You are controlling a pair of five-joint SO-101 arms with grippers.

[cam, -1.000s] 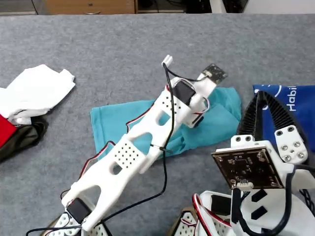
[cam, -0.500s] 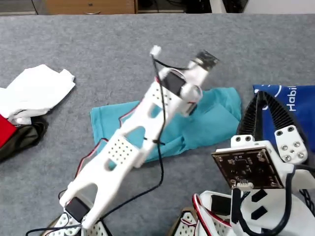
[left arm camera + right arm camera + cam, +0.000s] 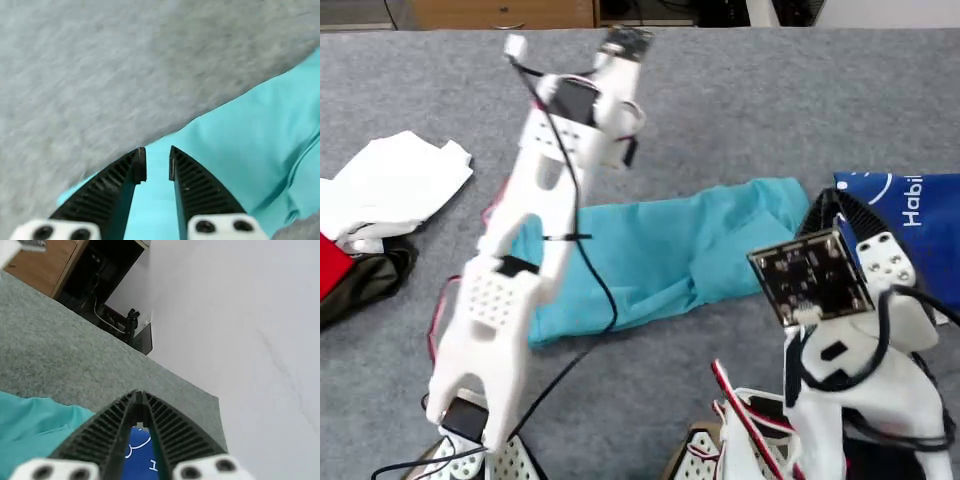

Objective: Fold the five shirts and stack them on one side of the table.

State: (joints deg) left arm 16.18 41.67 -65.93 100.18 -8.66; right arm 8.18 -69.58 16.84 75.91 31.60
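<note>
the right gripper [image 3: 139, 396] sits nearest, raised over its own base, fingers pressed together with nothing between them. just past it a blue shirt [image 3: 910, 215] lies at the table's right edge. the teal shirt [image 3: 670, 255] is spread mid-table, rumpled toward its right end, so this looks like the one being folded. the left gripper [image 3: 156, 162] hovers over its far edge, parted by a narrow slit and holding nothing. the next move likely calls for swinging left, opening, to the teal shirt's left end. far left, a white shirt [image 3: 395, 180], red shirt [image 3: 328, 262] and black shirt [image 3: 375, 275] wait in a heap. the surface is grey felt [image 3: 790, 100]; beyond it stand a wooden cabinet [image 3: 505, 12] and a white wall [image 3: 240, 315].
</note>
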